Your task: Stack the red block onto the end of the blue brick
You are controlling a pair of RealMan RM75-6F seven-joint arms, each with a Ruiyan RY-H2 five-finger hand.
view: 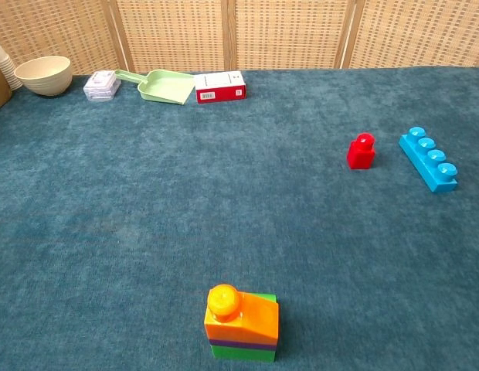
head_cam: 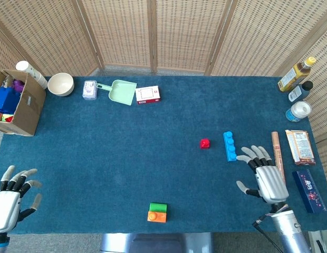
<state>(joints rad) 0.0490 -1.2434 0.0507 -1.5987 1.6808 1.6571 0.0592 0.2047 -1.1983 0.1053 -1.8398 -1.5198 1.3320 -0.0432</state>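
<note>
The small red plastic block (head_cam: 205, 143) sits on the blue-carpeted bench (head_cam: 126, 158), just left of the long blue studded brick (head_cam: 230, 146). The right hand (head_cam: 263, 176) hovers near the brick, fingers spread, apparently empty; the left hand (head_cam: 10, 197) likewise holds nothing.

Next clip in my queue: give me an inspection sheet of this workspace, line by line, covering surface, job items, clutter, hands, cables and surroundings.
Surface: blue carpeted table, flat.
Job's things: red block upright on the carpet, apart from the blue brick lying to its right; not yet stacked.
Clutter: green-and-orange block stack at the near edge; bowl, green scoop, small red-and-white box at the far edge; cardboard box far left; bottles and packets at right.
Hands: left hand empty, fingers apart; right hand empty, fingers spread, near the blue brick.
Cables: thin cable beside the right wrist.
Surroundings: woven screen panels behind.
</note>
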